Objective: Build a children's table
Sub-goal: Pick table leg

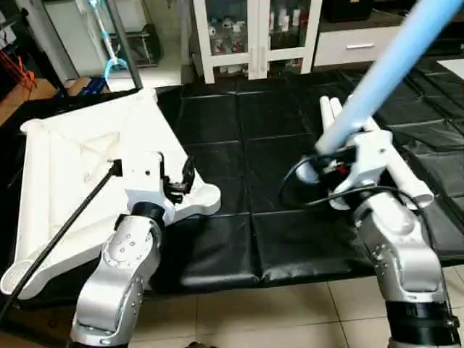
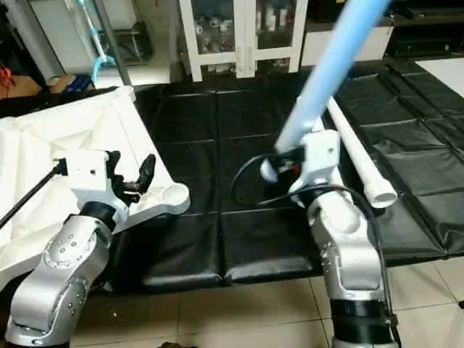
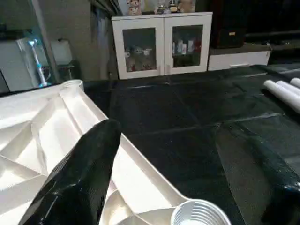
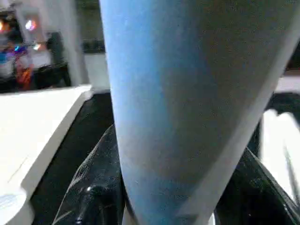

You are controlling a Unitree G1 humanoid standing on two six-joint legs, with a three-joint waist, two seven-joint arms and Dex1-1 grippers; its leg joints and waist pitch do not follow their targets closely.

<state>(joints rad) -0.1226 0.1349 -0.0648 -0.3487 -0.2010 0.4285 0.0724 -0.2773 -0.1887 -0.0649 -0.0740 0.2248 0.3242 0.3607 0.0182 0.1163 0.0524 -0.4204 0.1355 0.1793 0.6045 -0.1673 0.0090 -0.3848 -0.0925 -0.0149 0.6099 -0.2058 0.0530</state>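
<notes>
Right hand (image 1: pixel 328 154) grips a leg (image 1: pixel 391 61), top cut off upper right; left hand (image 2: pixel 138 180) open, empty; we think remaining legs (image 2: pixel 359 163) partly hidden.

Work surface: one black sheet covering a table, fold creases visible, over a floor of light beige tiles (image 1: pixel 290 319) exposed at 6 o'clock. At 12 o'clock stands a white cabinet (image 1: pixel 254 36) with two glass doors; small items sit on its shelves. At 1 o'clock, a white drawer unit (image 1: pixel 355 45) with a metal handle. At 10 o'clock, a dark slanted pole (image 1: pixel 123 43) and blue tubing (image 1: pixel 109 51).
</notes>
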